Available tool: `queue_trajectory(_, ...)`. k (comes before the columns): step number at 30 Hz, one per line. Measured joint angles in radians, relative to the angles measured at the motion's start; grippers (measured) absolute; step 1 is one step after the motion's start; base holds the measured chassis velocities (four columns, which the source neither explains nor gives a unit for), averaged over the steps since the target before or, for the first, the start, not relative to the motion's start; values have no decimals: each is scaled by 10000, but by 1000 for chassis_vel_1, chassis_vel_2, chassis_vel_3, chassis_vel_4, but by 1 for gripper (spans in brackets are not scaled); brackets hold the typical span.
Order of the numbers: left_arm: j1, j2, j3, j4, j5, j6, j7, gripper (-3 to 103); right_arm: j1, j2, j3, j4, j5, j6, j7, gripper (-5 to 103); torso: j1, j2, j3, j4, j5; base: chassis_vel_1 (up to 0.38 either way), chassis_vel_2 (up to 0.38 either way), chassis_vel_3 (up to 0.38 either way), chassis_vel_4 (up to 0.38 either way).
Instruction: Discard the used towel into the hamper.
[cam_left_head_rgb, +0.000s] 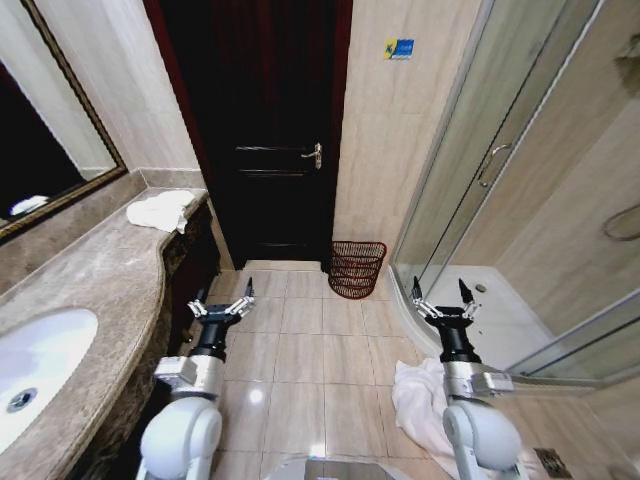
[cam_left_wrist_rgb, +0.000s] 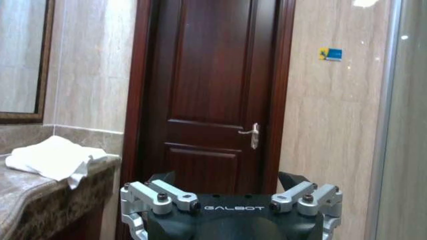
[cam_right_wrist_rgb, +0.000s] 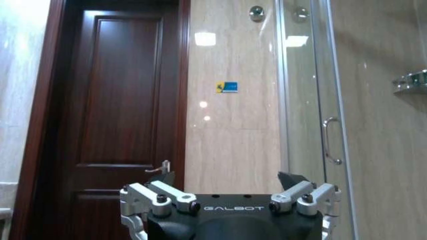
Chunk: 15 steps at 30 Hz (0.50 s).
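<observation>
1. I have both arms held out ahead of the torso, well above the tiled floor. The left gripper (cam_left_head_rgb: 224, 301) sits at about 7 o'clock in the head view with its fingers spread and nothing between them; the right gripper (cam_left_head_rgb: 441, 300) at about 5 o'clock is spread wide and empty too.
2. The hamper (cam_left_head_rgb: 357, 268) stands on the floor at roughly 12 o'clock from the base, against the wall between the dark door (cam_left_head_rgb: 262, 120) and the shower enclosure (cam_left_head_rgb: 500, 160), well apart from both grippers.
3. A white towel (cam_left_head_rgb: 418, 400) lies crumpled on the floor just beside the right arm at about 4 o'clock. Another folded white towel (cam_left_head_rgb: 160, 210) rests on the marble counter (cam_left_head_rgb: 90, 290) at 10 o'clock.
4. I judge the floor towel to be the used one. To do this well, I should lower the torso first and pinch a raised fold, not flat cloth.
5. The right arm covers part of the floor towel, so I cannot read its full spread. I cannot tell whether the hamper holds anything.
</observation>
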Motion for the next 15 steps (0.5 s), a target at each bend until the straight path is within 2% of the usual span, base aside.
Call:
queue_trajectory(8, -159, -94, 149, 307, 101, -87, 10, 100, -24, -20, 0, -7, -37, 18, -142, 100, -2, 1, -1, 0, 1, -15, 6, 19, -23)
queue_trajectory(15, -290, -69, 117, 542, -92, -322, 3, 100, 41, 46, -65, -133, -107, 65, -230, 100, -1, 2, 1, 0, 2, -121, 112, 128, -130)
